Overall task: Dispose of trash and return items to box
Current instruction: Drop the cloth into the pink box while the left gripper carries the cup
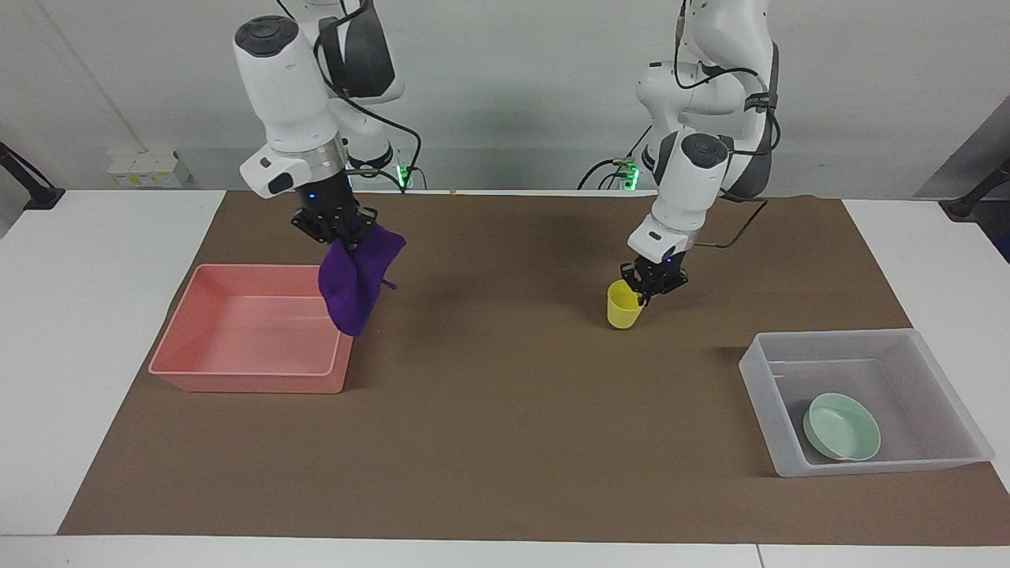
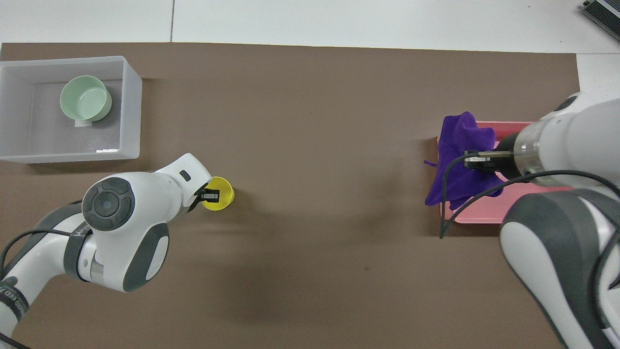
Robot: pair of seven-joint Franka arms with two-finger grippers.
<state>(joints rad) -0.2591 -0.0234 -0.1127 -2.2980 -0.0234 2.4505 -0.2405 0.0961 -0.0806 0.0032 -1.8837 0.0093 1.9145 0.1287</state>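
Holding the purple cloth [image 1: 355, 276] pinched in my right hand [image 1: 338, 230], I am dangling it limp over the pink tray's [image 1: 237, 380] edge. My left hand [image 1: 652, 285] is gripping the light, stiff yellow cup's [image 1: 622, 308] rim on the tabletop [image 1: 513, 410].

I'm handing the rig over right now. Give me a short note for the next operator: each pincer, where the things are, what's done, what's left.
Right pincer: shut on the purple cloth, raised; the cloth hangs over the edge of the pink tray that faces the middle of the table.
Left pincer: shut on the rim of the yellow cup, which sits about mid-table.
Mint-green bowl: already in the clear-grey box at the left arm's end.
Done: bowl boxed, cloth picked up, cup gripped.
Left: drop the cloth into the pink tray; carry the cup to the clear-grey box and release it there.
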